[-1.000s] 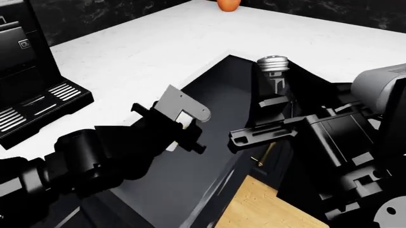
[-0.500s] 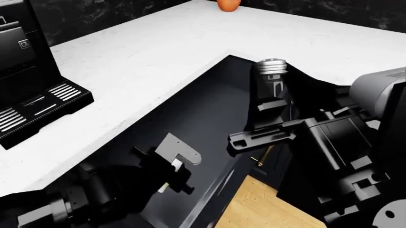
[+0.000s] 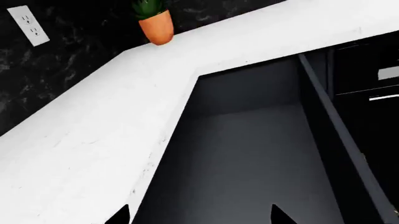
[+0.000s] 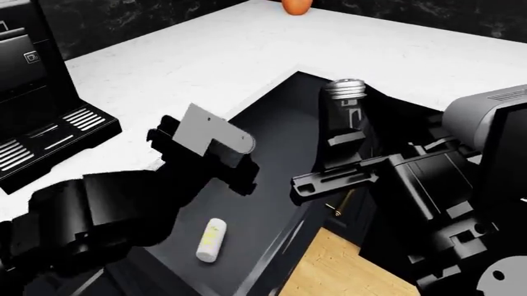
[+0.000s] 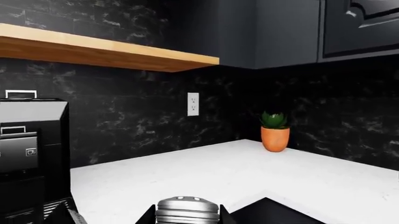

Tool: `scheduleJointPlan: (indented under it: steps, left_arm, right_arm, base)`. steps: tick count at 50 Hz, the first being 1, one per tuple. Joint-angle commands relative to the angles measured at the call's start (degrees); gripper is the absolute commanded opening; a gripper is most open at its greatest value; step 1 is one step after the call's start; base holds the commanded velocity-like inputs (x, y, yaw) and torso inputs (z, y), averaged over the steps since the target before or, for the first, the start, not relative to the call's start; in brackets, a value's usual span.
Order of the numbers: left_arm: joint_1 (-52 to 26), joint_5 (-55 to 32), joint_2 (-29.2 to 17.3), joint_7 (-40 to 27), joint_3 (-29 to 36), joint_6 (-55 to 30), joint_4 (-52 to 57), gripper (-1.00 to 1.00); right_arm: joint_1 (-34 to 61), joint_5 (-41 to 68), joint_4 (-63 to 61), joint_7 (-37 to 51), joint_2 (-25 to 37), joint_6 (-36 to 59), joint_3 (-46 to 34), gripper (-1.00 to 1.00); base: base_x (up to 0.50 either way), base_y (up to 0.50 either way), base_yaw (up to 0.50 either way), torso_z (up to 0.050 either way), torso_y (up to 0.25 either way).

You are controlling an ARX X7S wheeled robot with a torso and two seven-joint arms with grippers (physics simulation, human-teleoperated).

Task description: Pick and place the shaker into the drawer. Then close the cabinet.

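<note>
Shaker (image 4: 345,98) is held upright above the open drawer (image 4: 263,185), clamped in the right gripper (image 4: 350,126), for lowering inside. Left gripper (image 4: 239,161) is open and empty.

A small orange terracotta pot holding a green plant (image 5: 275,132) is sitting on the white speckled countertop (image 4: 206,68) well away from a black coffee machine (image 4: 37,98), below a white wall socket (image 5: 193,103).
</note>
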Motion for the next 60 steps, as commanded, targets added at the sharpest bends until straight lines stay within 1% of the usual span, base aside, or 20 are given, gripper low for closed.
scheduleJointPlan:
  steps: [1,4,7,8,13,15,19,23,25,29,31,38,44,51,60]
  left_arm:
    - [-10.27,-4.05,-9.46,-9.61,-8.04,-0.55,20.28,1.00]
    - [-12.04,-5.83,-12.07,-11.94,-9.82,-0.62,24.45,1.00]
    - [-13.55,-6.77,-14.61,-14.00,-11.21,-0.86,27.84,1.00]
    - [-14.62,-8.34,-15.49,-14.67,-12.08,-0.96,28.76,1.00]
    - [-17.26,-14.96,-19.23,-19.28,-15.77,0.98,34.34,1.00]
    - [-17.50,-16.50,-20.38,-20.64,-16.48,1.64,36.41,1.00]
    - [-13.70,-14.09,-22.58,-21.72,-16.12,4.22,39.25,1.00]
    - [-14.96,-16.23,-24.16,-21.90,-17.06,4.10,39.15,1.00]
    - [-13.25,-14.36,-25.09,-21.69,-16.70,4.95,39.95,1.00]
    - [-11.49,-12.87,-26.30,-21.70,-16.51,6.11,40.44,1.00]
    - [-12.08,-13.93,-26.84,-21.79,-16.87,5.98,40.58,1.00]
    - [-10.96,-13.21,-28.56,-21.57,-16.95,6.80,41.69,1.00]
    - [-10.85,-13.30,-28.91,-21.86,-17.21,7.12,42.07,1.00]
    - [-9.48,-12.55,-29.62,-22.43,-16.90,7.79,43.10,1.00]
    - [-7.30,-11.13,-31.65,-22.09,-16.49,8.99,44.00,1.00]
  right_arm:
    - [6.33,2.45,6.37,-0.66,2.89,3.17,-2.97,-1.00]
    - [9.21,1.05,10.61,-3.70,4.00,5.12,-4.05,-1.00]
    - [13.21,-1.96,16.01,-8.16,3.99,6.92,-5.78,-1.00]
    - [14.68,-2.93,18.03,-9.96,3.72,7.67,-6.81,-1.00]
    - [21.06,-14.13,27.60,-22.15,1.74,9.15,-14.39,-1.00]
    - [22.94,-19.42,31.36,-27.66,0.99,8.14,-18.35,-1.00]
    - [25.37,-28.10,38.75,-36.12,-1.67,4.29,-25.62,-1.00]
    - [26.17,-32.80,44.29,-41.18,-4.14,1.38,-30.51,-1.00]
    - [25.97,-34.66,46.61,-42.99,-5.30,-0.06,-32.51,-1.00]
    - [24.53,-36.99,49.90,-45.33,-7.03,-2.24,-35.46,-1.00]
    - [22.88,-37.89,50.74,-45.80,-7.69,-3.16,-36.89,-1.00]
    - [15.71,-39.91,51.98,-45.65,-8.35,-6.44,-39.77,-1.00]
    - [11.09,-41.60,52.85,-45.56,-8.56,-8.74,-41.94,-1.00]
    - [10.26,-43.73,55.35,-47.14,-9.71,-9.82,-45.04,-1.00]
    - [10.03,-46.70,61.51,-50.82,-13.29,-12.68,-49.08,-1.00]
  base:
    - [0.00,0.00,0.00,0.000,0.000]
    - [0.00,0.00,0.00,0.000,0.000]
    - [0.00,0.00,0.00,0.000,0.000]
    - [0.00,0.00,0.00,0.000,0.000]
    - [0.00,0.00,0.00,0.000,0.000]
    - [0.00,0.00,0.00,0.000,0.000]
    - [0.00,0.00,0.00,0.000,0.000]
    - [0.00,0.00,0.00,0.000,0.000]
    - [0.00,0.00,0.00,0.000,0.000]
    - [0.00,0.00,0.00,0.000,0.000]
    - [0.00,0.00,0.00,0.000,0.000]
    - [0.00,0.00,0.00,0.000,0.000]
    - [0.00,0.00,0.00,0.000,0.000]
    - [0.00,0.00,0.00,0.000,0.000]
    - [0.00,0.00,0.00,0.000,0.000]
